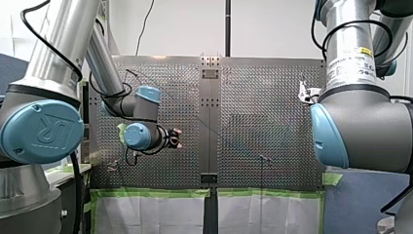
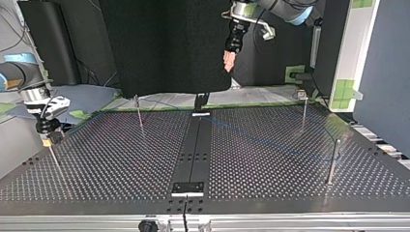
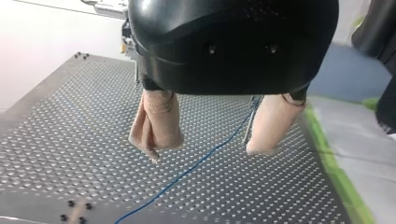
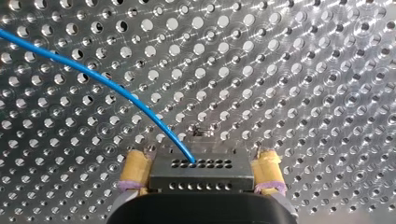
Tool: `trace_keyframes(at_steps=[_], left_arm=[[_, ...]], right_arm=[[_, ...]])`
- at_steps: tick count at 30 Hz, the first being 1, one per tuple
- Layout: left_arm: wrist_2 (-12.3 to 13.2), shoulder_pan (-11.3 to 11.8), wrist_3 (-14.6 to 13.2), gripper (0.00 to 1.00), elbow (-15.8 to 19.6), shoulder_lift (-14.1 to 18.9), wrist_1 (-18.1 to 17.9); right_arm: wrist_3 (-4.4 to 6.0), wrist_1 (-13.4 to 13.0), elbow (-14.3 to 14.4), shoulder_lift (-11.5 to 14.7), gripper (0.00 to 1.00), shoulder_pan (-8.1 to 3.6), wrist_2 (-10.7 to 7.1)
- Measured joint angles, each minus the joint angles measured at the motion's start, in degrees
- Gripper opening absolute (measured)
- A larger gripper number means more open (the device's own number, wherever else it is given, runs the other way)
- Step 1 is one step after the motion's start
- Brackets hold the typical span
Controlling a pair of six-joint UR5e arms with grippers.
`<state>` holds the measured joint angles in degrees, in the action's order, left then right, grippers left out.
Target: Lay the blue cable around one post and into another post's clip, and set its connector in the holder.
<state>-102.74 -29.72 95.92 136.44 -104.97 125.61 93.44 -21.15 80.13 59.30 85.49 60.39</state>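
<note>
My right gripper [image 4: 201, 161] has its yellow-padded fingers pinching the grey connector [image 4: 201, 173] by its two ends. It sits low over the perforated table [image 2: 121, 164], near the edge at the top view's left. The blue cable [image 4: 93, 77] runs out of the connector and lies slack across the table toward the edge at that view's right; whether it rounds any post I cannot tell. My left gripper [image 3: 206, 148] hangs high above the table, its beige pads spread with nothing between them. I judge the routing step to be in hand, with the connector already at its holder. The next move calls for letting go of the connector and backing away without snagging the cable or pulling it taut.
</note>
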Motion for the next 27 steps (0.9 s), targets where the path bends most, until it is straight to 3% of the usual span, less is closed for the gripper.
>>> trace_keyframes(at_steps=[27], left_arm=[[0.04, 0.73, -0.54, 1.00, 0.39, 0.00, -12.70]], right_arm=[[-0.17, 0.57, 0.01, 0.00, 0.99, -0.16, -0.19]])
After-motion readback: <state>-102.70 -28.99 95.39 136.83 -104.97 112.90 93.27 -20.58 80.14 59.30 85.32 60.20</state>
